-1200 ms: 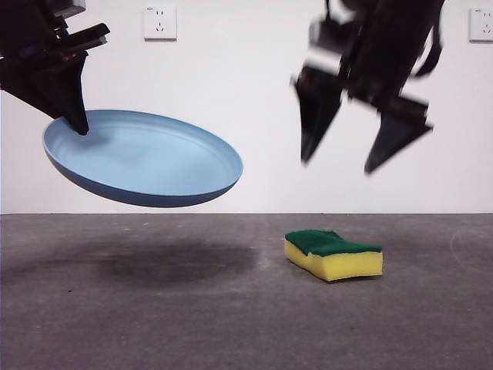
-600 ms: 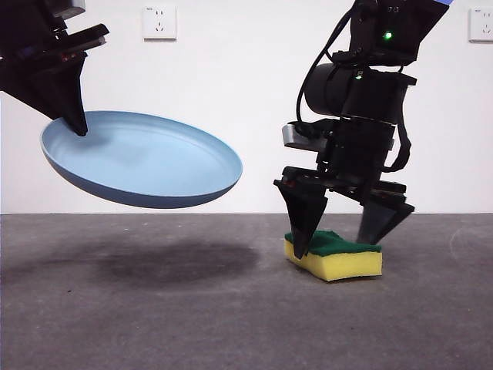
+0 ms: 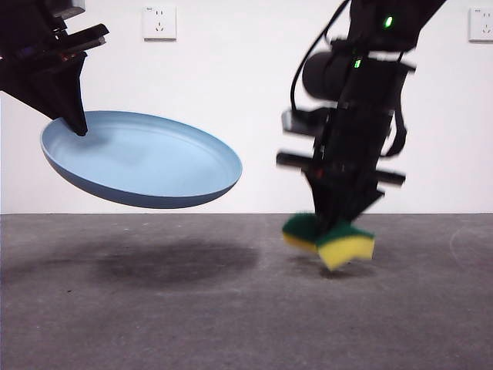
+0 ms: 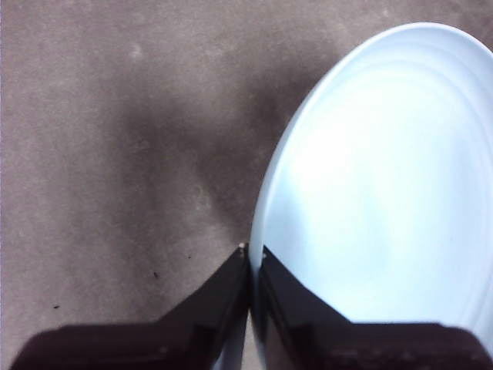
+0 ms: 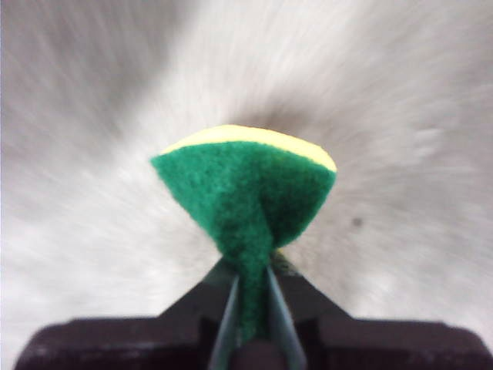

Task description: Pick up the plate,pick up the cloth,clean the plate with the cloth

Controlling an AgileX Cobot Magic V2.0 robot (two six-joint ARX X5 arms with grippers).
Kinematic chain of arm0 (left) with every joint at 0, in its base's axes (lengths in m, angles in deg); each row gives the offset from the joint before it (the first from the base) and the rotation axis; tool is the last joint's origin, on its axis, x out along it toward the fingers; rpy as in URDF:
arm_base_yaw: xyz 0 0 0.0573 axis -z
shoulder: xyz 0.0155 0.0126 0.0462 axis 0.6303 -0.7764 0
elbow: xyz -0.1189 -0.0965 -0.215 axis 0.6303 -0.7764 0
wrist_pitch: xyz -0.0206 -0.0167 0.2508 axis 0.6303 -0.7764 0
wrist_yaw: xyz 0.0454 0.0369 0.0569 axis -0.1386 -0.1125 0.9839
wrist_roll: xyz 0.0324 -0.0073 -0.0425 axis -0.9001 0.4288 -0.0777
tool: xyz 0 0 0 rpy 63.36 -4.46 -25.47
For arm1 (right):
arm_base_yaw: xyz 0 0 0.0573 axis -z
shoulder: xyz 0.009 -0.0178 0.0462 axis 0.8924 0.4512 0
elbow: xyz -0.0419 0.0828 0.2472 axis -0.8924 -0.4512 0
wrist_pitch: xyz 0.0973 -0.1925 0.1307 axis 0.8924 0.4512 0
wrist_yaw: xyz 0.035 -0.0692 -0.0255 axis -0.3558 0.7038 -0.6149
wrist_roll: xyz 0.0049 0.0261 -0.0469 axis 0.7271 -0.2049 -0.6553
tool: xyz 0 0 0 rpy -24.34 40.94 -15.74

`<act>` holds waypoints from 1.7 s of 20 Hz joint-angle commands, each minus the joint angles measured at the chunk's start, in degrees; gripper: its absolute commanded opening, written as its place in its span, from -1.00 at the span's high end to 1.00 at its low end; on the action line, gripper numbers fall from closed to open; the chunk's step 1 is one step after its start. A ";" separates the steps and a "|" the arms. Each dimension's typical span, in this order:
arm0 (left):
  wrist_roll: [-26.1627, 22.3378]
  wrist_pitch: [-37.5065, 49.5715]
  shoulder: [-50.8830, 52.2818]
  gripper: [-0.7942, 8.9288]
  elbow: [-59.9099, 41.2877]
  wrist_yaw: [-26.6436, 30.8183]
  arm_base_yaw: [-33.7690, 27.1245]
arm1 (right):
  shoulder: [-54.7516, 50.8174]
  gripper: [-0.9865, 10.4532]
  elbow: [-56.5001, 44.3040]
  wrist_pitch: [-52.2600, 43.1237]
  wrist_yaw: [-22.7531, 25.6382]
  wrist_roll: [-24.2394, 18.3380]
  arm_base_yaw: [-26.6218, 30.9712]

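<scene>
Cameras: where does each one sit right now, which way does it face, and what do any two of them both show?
Front view: low at table height, looking level at the wall; shows left gripper holding the tilted plate aloft and right gripper pinching the sponge.
Left wrist view: on the left arm, looking down its jaws, shut on the plate's rim, table below.
Right wrist view: on the right arm, looking down its jaws squeezing the sponge; blurred.
Shared: plate in front and left wrist; sponge in front and right wrist.

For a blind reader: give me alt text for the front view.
A black end effector pinches a yellow sponge with a green top, just above the grey table. Opposite, another end effector holds a round light-blue plate aloft, tilted.
</scene>
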 commanded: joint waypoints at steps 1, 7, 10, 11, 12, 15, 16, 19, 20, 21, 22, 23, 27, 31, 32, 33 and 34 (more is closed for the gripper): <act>-0.59 0.33 -0.17 0.85 -0.68 0.00 0.24 | -5.97 0.86 -0.04 -0.07 -1.95 4.20 -0.96; -0.17 1.25 -0.17 0.85 -0.68 -4.11 2.21 | -16.68 0.86 -0.04 -7.89 -6.01 7.65 -6.54; 0.09 1.99 -0.17 0.85 -0.68 -9.97 4.13 | -16.06 0.86 -0.04 -9.18 -5.55 7.61 -8.90; 0.90 2.51 -0.17 0.85 -0.68 -12.66 4.68 | -15.30 0.86 -0.04 -9.90 -5.46 7.63 -9.84; 1.60 3.04 -0.17 0.85 -0.68 -14.78 4.92 | -14.60 0.86 -0.04 -10.78 -5.35 7.63 -10.51; 3.10 4.48 -0.17 0.85 -0.68 -20.20 6.01 | -13.38 0.86 -0.04 -12.41 -1.33 8.20 -11.56; 3.80 5.14 -0.17 0.85 -0.68 -21.27 6.34 | -13.00 0.86 -0.04 -12.85 -1.44 8.74 -12.02; 6.19 7.78 -0.17 0.85 -0.68 -21.29 7.13 | -12.92 0.86 -0.04 -13.25 -1.57 9.75 -13.86; 7.19 8.72 -0.17 0.85 -0.68 -20.98 7.28 | -12.92 0.86 -0.04 -13.16 -1.73 9.75 -14.88; 8.09 9.75 -0.17 0.85 -0.68 -20.94 7.26 | -12.92 0.86 -0.04 -12.92 -2.86 9.73 -15.85; 9.88 11.08 -0.17 0.85 -0.68 -20.52 7.26 | -12.92 0.86 -0.04 -12.28 -4.68 9.73 -16.94; 11.58 12.28 -0.17 0.85 -0.68 -18.97 7.26 | -12.92 0.86 -0.04 -11.21 -5.27 9.73 -17.90; 12.98 13.92 -0.17 0.85 -0.68 -13.49 7.19 | -12.92 0.86 -0.04 0.33 -0.68 6.97 -21.73; 12.83 11.28 -0.17 0.85 -0.68 -13.90 7.21 | -12.94 0.86 -0.04 10.75 23.74 6.51 -21.73; 12.13 9.84 -0.17 0.85 -0.68 -14.93 7.21 | -13.03 0.86 -0.04 10.84 30.40 6.54 -21.51; 11.26 8.44 -0.17 0.85 -0.68 -16.11 7.26 | -13.42 0.86 -0.04 10.16 35.39 6.54 -20.85; 11.02 7.56 -0.17 0.85 -0.68 -16.92 7.28 | -13.49 0.86 -0.04 8.81 37.77 6.51 -20.37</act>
